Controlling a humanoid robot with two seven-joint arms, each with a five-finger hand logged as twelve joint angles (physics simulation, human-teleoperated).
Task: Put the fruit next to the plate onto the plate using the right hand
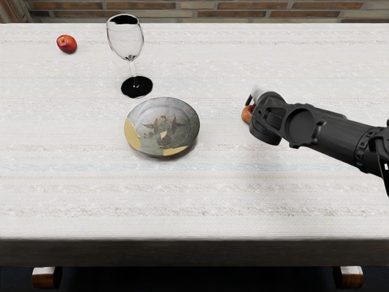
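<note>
Head view: the right hand [265, 115] reaches in from the right edge, its back turned to the camera. It hides most of a small reddish fruit [246, 114], of which only a sliver shows at the hand's left side, down on the table [194, 201]. Whether the hand grasps the fruit or merely covers it cannot be told. The plate [185, 115] lies apart to the hand's left. Beyond it stands a wine glass [126, 38], and an apple [67, 43] sits far left.
</note>
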